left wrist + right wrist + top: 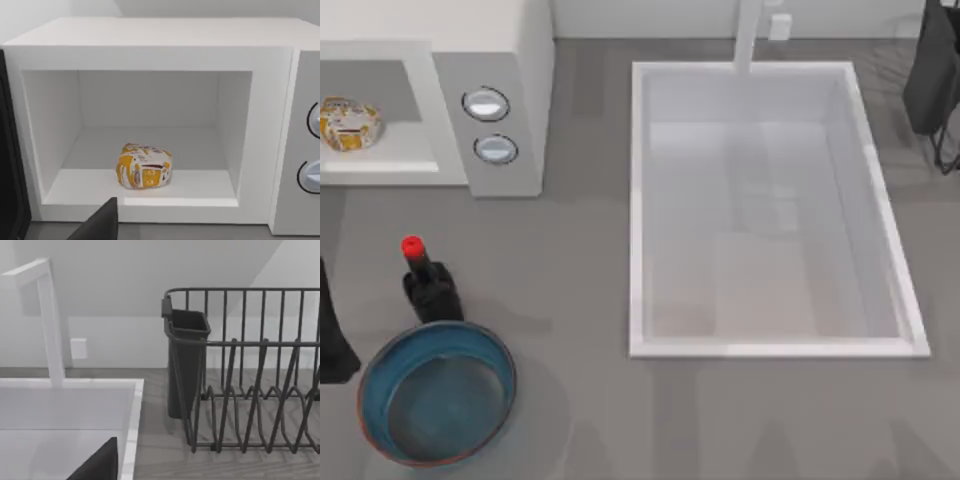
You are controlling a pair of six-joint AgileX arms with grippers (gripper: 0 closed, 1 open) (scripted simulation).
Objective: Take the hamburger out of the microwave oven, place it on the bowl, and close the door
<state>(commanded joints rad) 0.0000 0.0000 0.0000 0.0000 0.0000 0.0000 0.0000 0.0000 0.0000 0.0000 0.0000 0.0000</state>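
One hamburger (144, 166) sits inside the microwave oven (150, 45); hand states unclear.

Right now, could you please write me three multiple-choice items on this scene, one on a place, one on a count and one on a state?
1. Where does the hamburger lie?
A. in the bowl
B. on the floor of the microwave oven's cavity
C. in the sink basin

2. How many round knobs are on the oven's side panel?
A. two
B. three
C. four

3. What does the bowl hold?
A. the hamburger
B. the bottle
C. nothing

Answers:
1 B: the left wrist view shows it inside the microwave oven.
2 A: the top view shows the knobs one above the other.
3 C: its blue inside is bare, and the red-capped bottle stands beside it.
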